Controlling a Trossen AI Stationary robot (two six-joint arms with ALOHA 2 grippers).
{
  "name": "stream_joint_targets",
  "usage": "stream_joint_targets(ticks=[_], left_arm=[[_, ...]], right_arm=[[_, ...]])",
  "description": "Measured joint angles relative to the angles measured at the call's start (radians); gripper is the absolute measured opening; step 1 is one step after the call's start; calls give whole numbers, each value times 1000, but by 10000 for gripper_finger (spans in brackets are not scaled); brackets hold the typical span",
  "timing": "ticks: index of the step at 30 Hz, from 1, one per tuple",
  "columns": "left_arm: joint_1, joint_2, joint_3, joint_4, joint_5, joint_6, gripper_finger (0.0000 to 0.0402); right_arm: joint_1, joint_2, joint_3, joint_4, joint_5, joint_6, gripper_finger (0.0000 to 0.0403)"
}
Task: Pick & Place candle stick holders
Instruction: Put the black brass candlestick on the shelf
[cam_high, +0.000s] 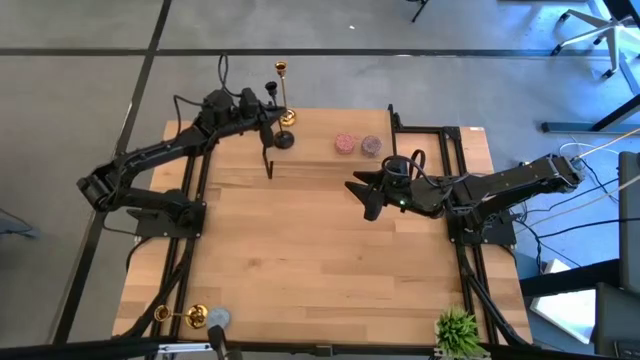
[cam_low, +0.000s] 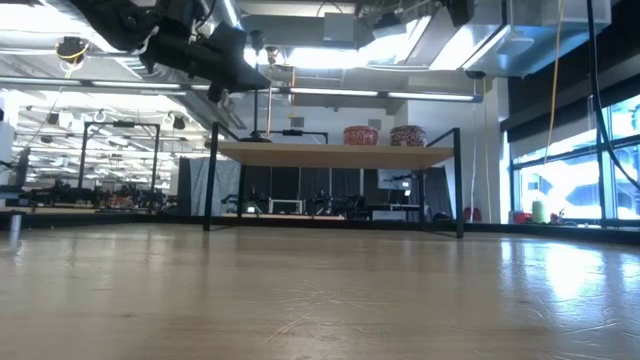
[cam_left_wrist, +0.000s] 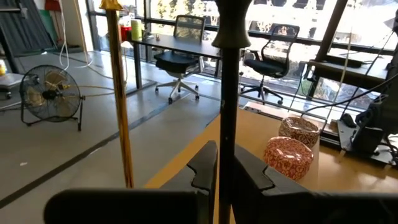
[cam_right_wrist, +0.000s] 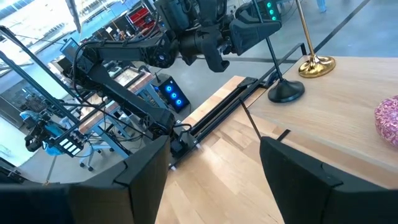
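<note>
A black candlestick stands upright at the table's far edge, with its stem between the fingers of my left gripper, which is shut on it. My left gripper also shows in the high view. A gold candlestick stands on its round base just beyond the black one; its stem shows in the left wrist view. A second gold candlestick lies on its side at the table's near left corner. My right gripper is open and empty over the table's right middle. My left gripper pinches the black candlestick's thin stem between its two fingers, well below the cup. The fingers come level from the table's left and lie across the upright stem. The round base is at the raised shelf over the table's far end; whether it is lifted I cannot tell.
Two round patterned pink tins stand at the far middle of the table. A grey disc lies beside the fallen gold candlestick. A green plant stands at the near right corner. Black frame rails run along both sides.
</note>
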Motion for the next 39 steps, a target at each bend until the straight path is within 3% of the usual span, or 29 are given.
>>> stream_joint_targets(ticks=[10,27,39], left_arm=[[-38,0,0,-1,-52,4,28],[-39,0,0,0,-47,-72,31],[-39,0,0,-1,-47,-63,74]], right_arm=[[0,0,0,-15,0,0,254],[0,0,0,-15,0,0,254],[0,0,0,-15,-8,0,254]])
